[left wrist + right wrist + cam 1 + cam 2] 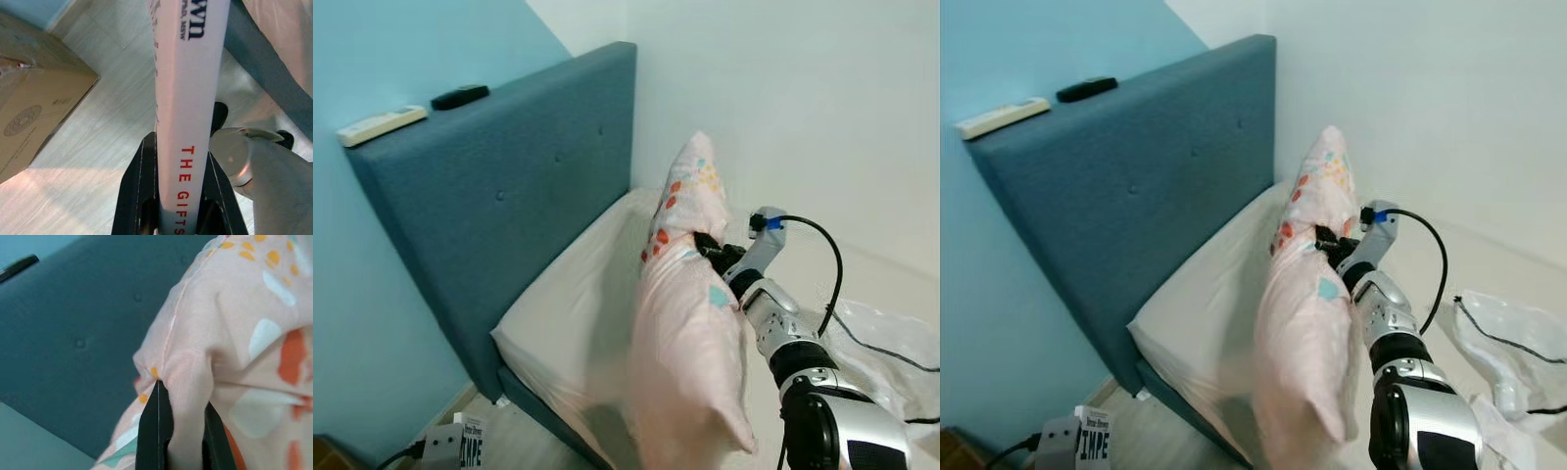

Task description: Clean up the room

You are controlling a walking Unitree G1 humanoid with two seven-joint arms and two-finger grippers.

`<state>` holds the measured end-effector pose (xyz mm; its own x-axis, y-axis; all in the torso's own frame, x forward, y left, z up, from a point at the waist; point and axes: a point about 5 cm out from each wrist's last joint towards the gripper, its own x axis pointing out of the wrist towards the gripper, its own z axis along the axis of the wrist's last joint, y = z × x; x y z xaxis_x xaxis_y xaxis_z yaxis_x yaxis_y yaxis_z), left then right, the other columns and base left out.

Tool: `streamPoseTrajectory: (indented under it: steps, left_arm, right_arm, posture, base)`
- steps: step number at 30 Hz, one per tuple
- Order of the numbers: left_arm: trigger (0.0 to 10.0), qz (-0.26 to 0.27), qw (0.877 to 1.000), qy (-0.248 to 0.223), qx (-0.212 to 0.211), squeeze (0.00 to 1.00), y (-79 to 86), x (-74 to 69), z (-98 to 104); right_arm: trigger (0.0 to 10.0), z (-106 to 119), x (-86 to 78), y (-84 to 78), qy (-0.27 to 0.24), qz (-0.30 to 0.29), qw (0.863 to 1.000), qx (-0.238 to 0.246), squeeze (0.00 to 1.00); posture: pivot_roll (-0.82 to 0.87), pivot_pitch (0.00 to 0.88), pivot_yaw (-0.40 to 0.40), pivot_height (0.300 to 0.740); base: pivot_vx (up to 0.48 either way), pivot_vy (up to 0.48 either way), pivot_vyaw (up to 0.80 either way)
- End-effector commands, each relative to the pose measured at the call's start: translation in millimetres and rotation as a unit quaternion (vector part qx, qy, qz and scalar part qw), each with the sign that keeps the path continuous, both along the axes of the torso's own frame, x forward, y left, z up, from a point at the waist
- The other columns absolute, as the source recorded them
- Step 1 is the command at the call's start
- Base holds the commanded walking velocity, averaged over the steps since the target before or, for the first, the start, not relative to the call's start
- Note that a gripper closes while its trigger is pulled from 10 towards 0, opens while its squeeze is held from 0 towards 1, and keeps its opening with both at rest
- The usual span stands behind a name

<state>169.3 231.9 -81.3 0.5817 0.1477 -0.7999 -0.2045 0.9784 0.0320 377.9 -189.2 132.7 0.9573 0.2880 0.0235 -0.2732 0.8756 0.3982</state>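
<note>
Right arm [793, 338] reaches forward and up from the lower right, forearm angled toward the headboard, cable looping off the wrist. Right gripper [178, 431] is clamped on a fold of the pillow [690, 323]; in the wrist view the two black fingers [156, 431] pinch a ridge of pink fabric between them. Grip point sits about mid-length on the pillow's right edge.

Pillow: pale pink with orange, yellow and teal spots. Held on edge, long axis running from near the camera toward the far wall, upper end raised above the mattress [578, 323], lower end blurred and hanging past the near corner of the bed. Whether it touches the mattress cannot be told.

Mattress white, bare, against a dark blue padded headboard [509, 186]. On the headboard's top edge: a white remote [382, 124] and, just beside it, a black remote [460, 96]. Wall behind is light blue.

Left gripper [178, 205] is closed on a white book [188, 98], fingers on either side of it, spine facing the camera with red lettering. Below it: pale wood floor [98, 127] and a cardboard box [34, 98].

Clear plastic bag [891, 343] lies crumpled on the bed to the right of the arm. The white book with black print [470, 443] shows at the lower left, by the bed's corner.
</note>
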Motion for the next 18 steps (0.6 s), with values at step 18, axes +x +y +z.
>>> streamPoseTrajectory:
  steps: [18]
  left_arm:
    - [10.0, -0.033, 0.999, 0.017, -0.011, 0.00, -5.8, -4.9, -3.7]
  right_arm:
    - [10.0, 21.0, 6.2, -11.0, -0.052, -0.050, 0.997, 0.019, 0.00]
  posture:
    - [0.04, 0.000, -0.026, 0.708]
  base:
    - [0.000, 0.000, 0.74]
